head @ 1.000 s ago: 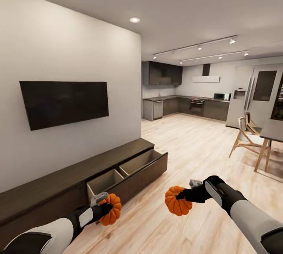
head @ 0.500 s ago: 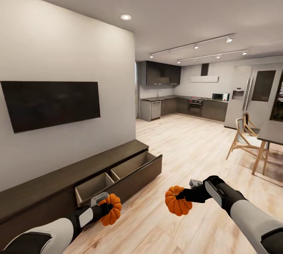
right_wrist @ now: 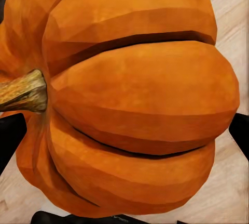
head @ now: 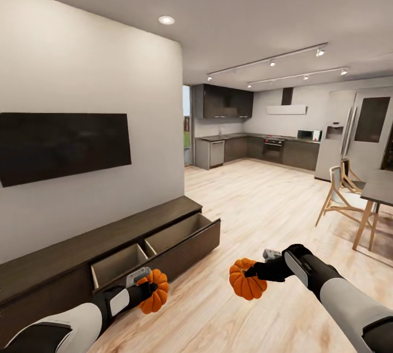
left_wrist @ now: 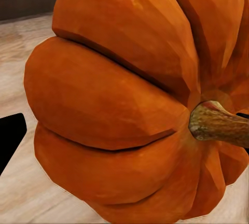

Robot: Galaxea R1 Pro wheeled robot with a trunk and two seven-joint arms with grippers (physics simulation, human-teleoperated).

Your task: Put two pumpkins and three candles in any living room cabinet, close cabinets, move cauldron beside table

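**Both pumpkins carried, none stowed**

Living room with pale plank floor: our left gripper (head: 146, 286) pinches one ribbed orange pumpkin (head: 155, 291), our right gripper (head: 252, 273) the other pumpkin (head: 247, 279). We judge the long dark-brown cabinet (head: 82, 249), drawer (head: 164, 241) open, still awaits everything.

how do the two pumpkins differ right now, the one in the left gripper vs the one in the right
The left pumpkin hangs just in front of the open drawer of the cabinet; the right pumpkin is out over bare floor, farther from it. In the head view the right one shows fuller, the left partly behind its gripper. Both are orange, deeply ribbed, stemmed, and held off the floor.
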